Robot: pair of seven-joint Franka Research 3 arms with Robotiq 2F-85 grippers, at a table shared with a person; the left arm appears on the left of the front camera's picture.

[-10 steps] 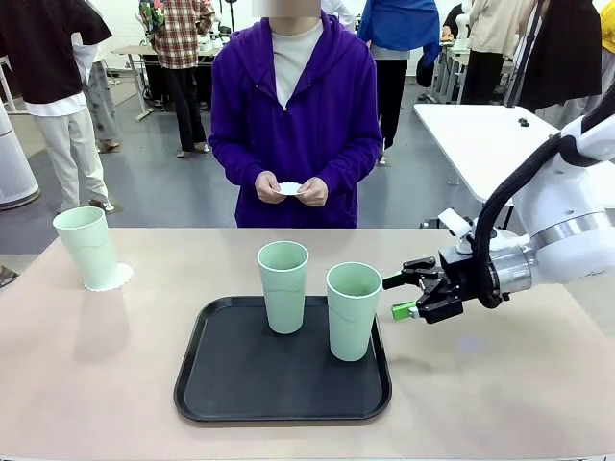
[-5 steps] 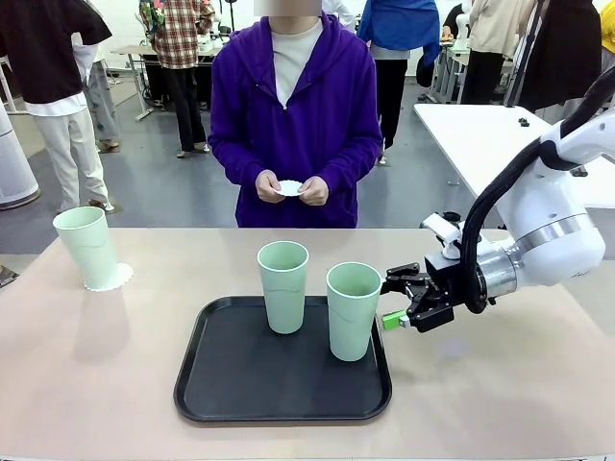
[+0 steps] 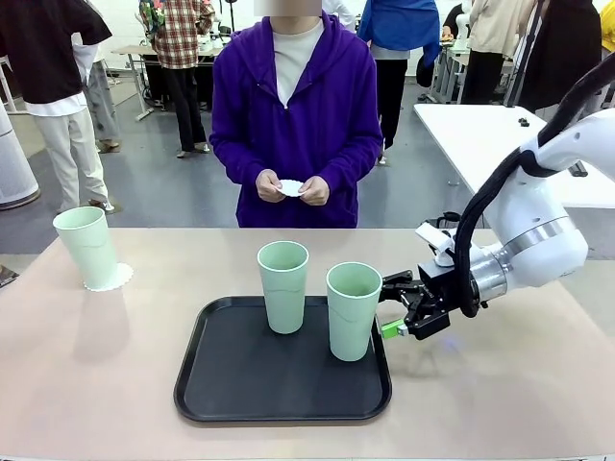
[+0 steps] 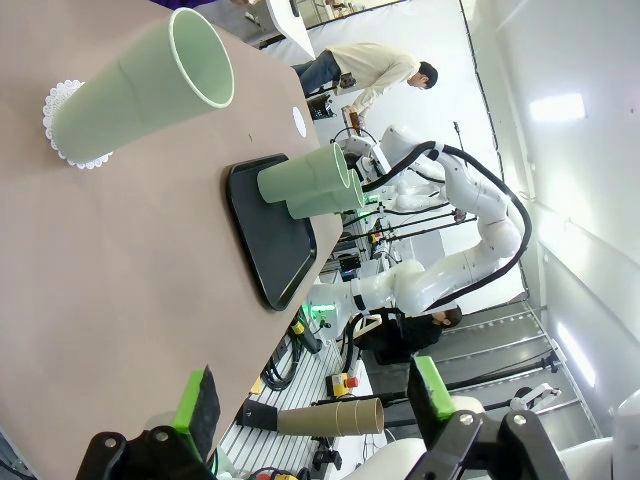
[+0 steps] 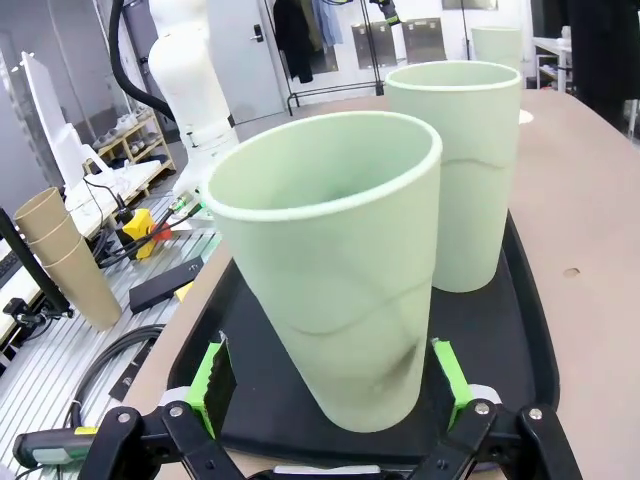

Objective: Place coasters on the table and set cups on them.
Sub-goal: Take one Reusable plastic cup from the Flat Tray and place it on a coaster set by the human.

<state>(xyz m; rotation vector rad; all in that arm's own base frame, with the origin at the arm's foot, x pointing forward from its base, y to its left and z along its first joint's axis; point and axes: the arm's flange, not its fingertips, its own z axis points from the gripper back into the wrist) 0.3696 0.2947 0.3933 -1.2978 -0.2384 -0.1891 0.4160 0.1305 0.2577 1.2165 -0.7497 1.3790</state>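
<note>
Pale mint-green cups point(image 3: 353, 309), black tray point(image 3: 240, 389), beige table point(image 3: 96, 384), white lacy-edged coaster point(image 3: 113, 281), person's purple hooded top point(image 3: 332, 134)

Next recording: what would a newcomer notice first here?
The right tool, open, is just short of the right-hand cup on the black tray. At the far left of the table another cup stands on a coaster, while the person across holds a second coaster.
</note>
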